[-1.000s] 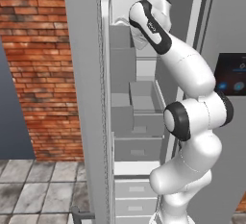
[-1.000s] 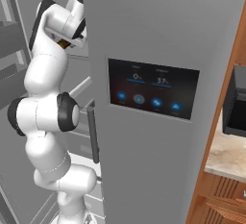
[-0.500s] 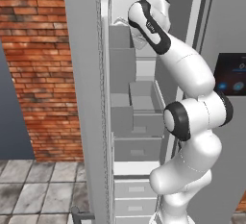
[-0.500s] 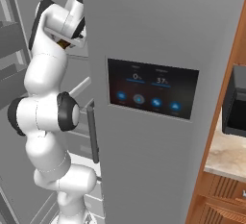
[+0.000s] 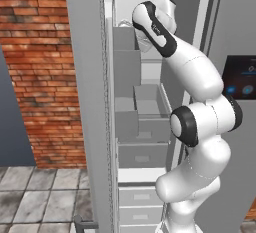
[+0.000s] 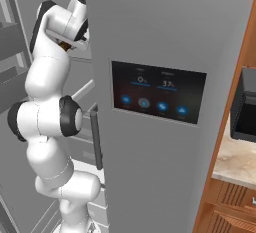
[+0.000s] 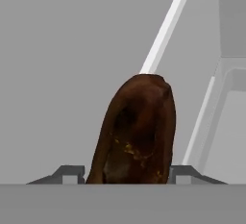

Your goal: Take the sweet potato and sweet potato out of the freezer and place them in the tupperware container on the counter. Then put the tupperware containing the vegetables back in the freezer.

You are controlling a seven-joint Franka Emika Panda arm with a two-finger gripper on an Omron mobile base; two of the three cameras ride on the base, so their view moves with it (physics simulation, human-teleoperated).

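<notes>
A dark brown-red sweet potato (image 7: 137, 131) lies on its side between my fingers in the hand view. My gripper (image 7: 129, 175) has one fingertip against each side of one end, shut on it. The arm reaches high into the top of the open freezer (image 5: 150, 72), with the hand (image 5: 167, 7) near the upper shelf. From the right base view the hand (image 6: 77, 9) goes in behind the door's edge. The tupperware container is out of view.
The freezer door (image 5: 87, 102) stands open on the left, with grey bins and drawers (image 5: 145, 127) below the hand. A door with a black touch panel (image 6: 157, 94) is to the right. Further right lie a beige counter (image 6: 240, 159) and a black microwave (image 6: 245, 107).
The fingers have closed in onto the sweet potato. The arm has barely moved inside the freezer.
</notes>
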